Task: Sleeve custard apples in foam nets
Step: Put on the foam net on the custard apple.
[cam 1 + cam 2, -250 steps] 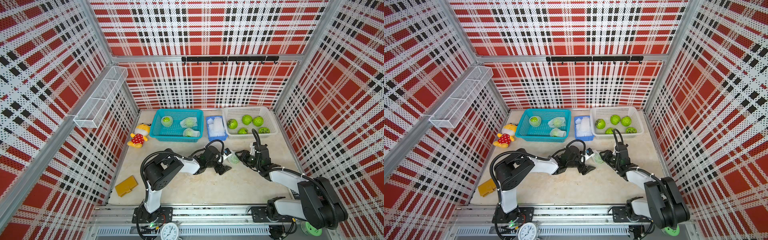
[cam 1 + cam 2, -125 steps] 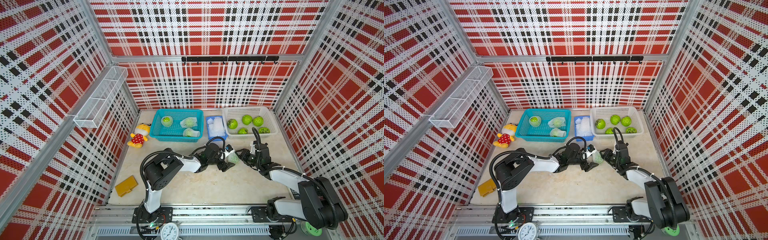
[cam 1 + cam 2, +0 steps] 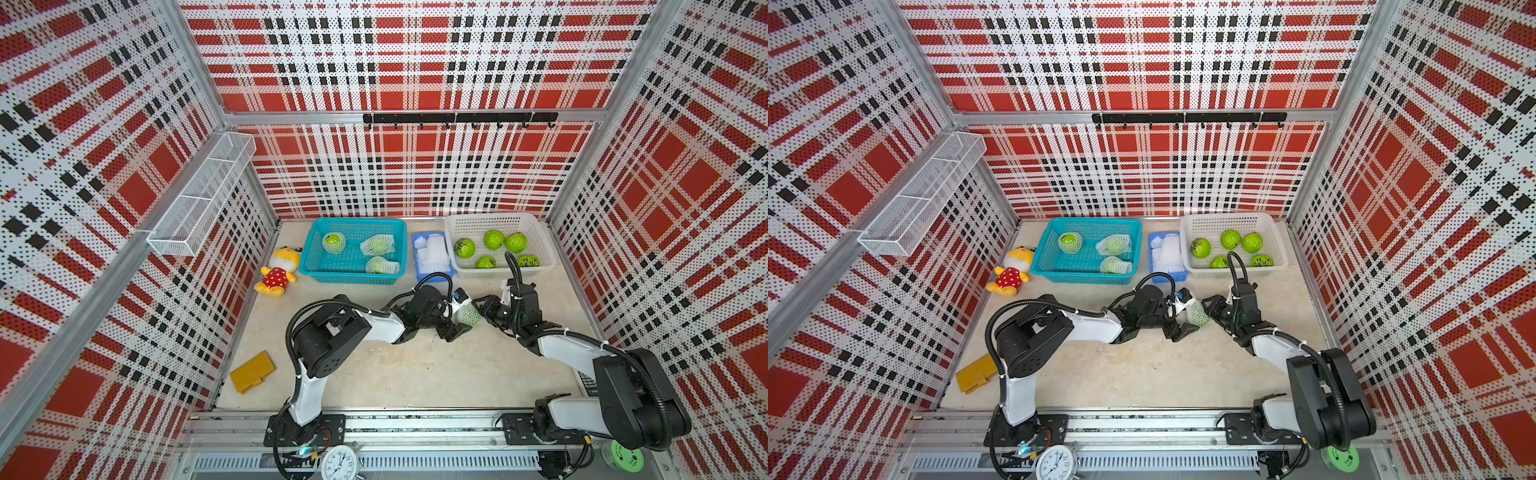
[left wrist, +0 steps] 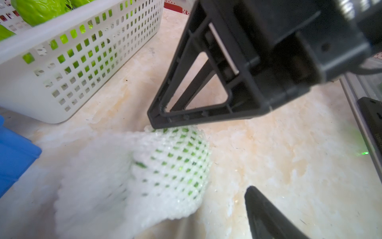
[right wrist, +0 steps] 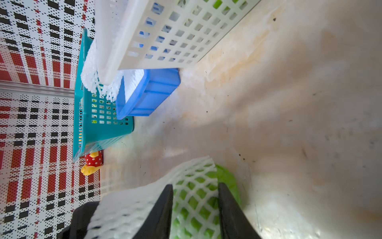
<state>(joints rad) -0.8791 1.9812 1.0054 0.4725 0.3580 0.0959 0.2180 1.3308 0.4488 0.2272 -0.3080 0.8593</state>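
We saw the bumpy green custard apple, mostly inside its soft white foam-mesh net, at five o'clock from the blue plastic tray, the left pincer released around it, the right pincer gripping or not we couldn't tell; the stretchy net seemed best pinched at its rim.

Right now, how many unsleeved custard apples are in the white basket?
5 custard apples in the white basket: three along the back, two at the front. None looks hidden.
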